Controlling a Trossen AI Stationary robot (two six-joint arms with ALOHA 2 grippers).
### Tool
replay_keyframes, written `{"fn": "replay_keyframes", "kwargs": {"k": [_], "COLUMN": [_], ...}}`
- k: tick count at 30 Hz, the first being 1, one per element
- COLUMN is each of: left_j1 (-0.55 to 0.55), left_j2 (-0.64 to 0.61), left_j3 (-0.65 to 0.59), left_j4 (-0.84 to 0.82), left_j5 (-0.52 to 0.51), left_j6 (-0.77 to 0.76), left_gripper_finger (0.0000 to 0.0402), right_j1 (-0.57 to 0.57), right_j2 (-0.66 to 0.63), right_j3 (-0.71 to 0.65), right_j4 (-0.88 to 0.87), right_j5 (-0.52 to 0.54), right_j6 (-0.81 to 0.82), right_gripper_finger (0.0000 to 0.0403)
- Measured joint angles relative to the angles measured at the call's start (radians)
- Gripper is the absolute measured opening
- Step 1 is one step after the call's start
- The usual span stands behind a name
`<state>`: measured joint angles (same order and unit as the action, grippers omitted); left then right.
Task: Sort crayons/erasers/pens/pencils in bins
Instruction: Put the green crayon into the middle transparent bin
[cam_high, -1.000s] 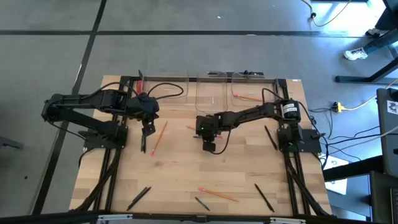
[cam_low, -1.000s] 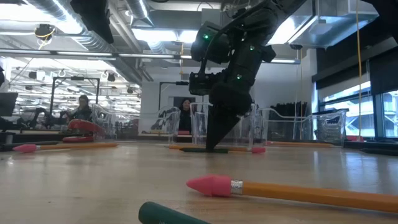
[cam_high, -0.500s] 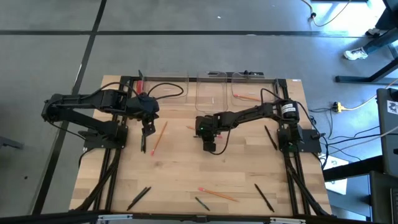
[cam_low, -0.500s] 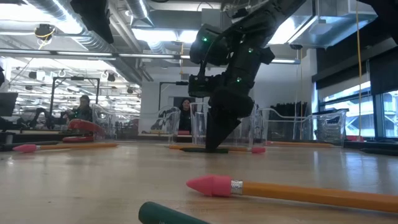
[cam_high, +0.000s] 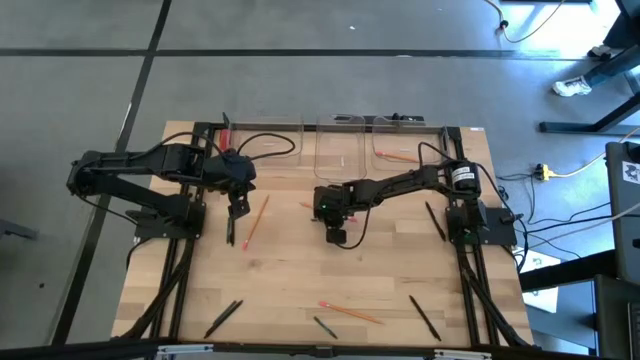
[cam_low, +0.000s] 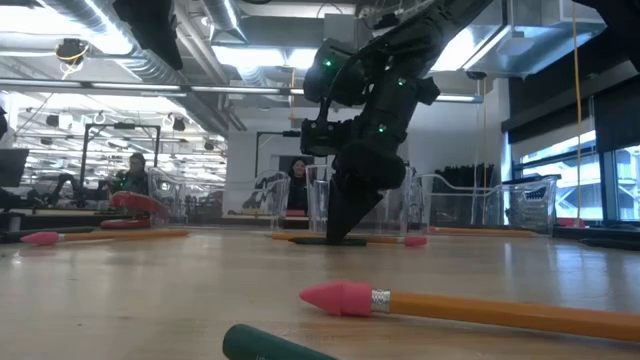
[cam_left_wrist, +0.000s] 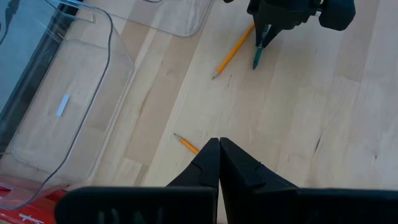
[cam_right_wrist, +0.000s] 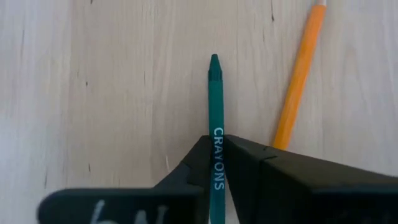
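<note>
Right wrist view shows the right gripper (cam_right_wrist: 216, 163) with its fingers closed onto a green crayon (cam_right_wrist: 215, 118) printed "CRAYONS", the tip sticking out ahead and an orange pencil (cam_right_wrist: 298, 74) lying just beside it on the wooden table (cam_right_wrist: 93, 93). From above, this gripper (cam_high: 338, 236) sits near the table's middle, in front of the bins. The crayon still looks to lie at table level, so the step in hand appears to be securing the grasp. Doing it well likely means keeping the squeeze centred on the stick, lifting straight up so the neighbouring pencil is not dragged, and only then swinging toward a bin.

The left gripper (cam_left_wrist: 219, 163) is pinched shut on nothing, hovering over the left part of the table near another pencil (cam_left_wrist: 186, 144).

Three clear bins stand along the far edge. The left bin (cam_high: 268, 148) shows only a small pale scrap in the left wrist view; the middle bin (cam_high: 345, 150) looks empty; the right bin (cam_high: 405, 150) holds an orange pencil (cam_high: 398, 156).
</note>
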<state>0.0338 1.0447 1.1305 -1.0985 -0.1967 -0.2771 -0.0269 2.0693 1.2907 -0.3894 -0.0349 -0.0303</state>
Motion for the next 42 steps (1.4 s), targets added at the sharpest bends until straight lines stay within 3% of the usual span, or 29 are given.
{"fn": "replay_keyframes", "kwargs": {"k": [25, 42], "left_j1": [0.000, 0.000], "left_j2": [0.000, 0.000], "left_j3": [0.000, 0.000], "left_j4": [0.000, 0.000], "left_j5": [0.000, 0.000], "left_j6": [0.000, 0.001], "left_gripper_finger": [0.0000, 0.0000], "right_j1": [-0.001, -0.004], "right_j2": [-0.018, -0.018], "right_j3": [-0.002, 0.085], "right_j4": [0.036, -0.048], "right_j5": [-0.003, -0.004], "right_j6": [0.045, 0.108], "right_gripper_finger": [0.0032, 0.0032]}}
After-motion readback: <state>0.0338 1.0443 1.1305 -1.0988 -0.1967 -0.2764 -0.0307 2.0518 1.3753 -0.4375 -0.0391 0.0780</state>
